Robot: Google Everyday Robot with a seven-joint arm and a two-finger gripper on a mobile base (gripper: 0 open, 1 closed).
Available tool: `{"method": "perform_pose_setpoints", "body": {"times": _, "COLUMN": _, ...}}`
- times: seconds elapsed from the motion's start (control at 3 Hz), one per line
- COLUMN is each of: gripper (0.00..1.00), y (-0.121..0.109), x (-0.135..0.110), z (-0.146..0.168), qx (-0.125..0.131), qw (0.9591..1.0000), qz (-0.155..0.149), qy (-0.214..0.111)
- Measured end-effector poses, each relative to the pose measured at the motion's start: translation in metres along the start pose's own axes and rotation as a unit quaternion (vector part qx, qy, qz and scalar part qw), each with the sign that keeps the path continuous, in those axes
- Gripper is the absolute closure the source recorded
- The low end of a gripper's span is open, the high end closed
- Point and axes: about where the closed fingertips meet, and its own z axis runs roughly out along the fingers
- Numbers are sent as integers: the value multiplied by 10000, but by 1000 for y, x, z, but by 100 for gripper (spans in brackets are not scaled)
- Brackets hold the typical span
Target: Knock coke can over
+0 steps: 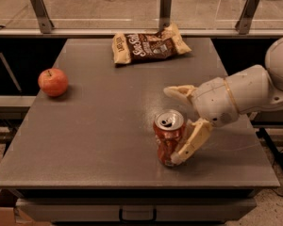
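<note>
Coke can: The red coke can (169, 136) is standing up on the desk (99, 126), near the front edge and a bit to the right of the middle. Its shiny top is facing up. Its side is looking a little dented.

Gripper: The gripper (172, 125) is sitting right by the can, on the can's right side.

Fingers: The two pale fingers (191, 140) are spreading wide apart and are not pinching anything. One finger is pointing left, just behind the top of the can. The other finger is pointing down and is touching the can's right side, low down.

Arm: The fat white arm (245, 91) is sticking in from the right side of the desk.

Apple: A round red apple (53, 82) is sitting on the left side of the desk, well apart from the can.

Chip bag: A brown chip bag (148, 46) is lying flat near the back edge of the desk.

Posts: Three grey metal posts (165, 8) are standing behind the desk.
</note>
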Motion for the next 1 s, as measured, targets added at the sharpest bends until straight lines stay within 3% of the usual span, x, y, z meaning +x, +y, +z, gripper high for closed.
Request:
{"method": "perform_pose_setpoints", "body": {"times": 0.33, "gripper": 0, "y": -42, "x": -37, "z": 27, "qx": 163, "qw": 9993, "qz": -134, "qy": -300}}
{"method": "perform_pose_setpoints", "body": {"times": 0.67, "gripper": 0, "y": -89, "x": -71, "z": 52, "qx": 383, "qw": 9979, "qz": -60, "qy": -525}}
{"method": "perform_pose_setpoints", "body": {"times": 1.0, "gripper": 0, "y": -115, "x": -80, "z": 56, "qx": 580, "qw": 9965, "qz": 80, "qy": -598}}
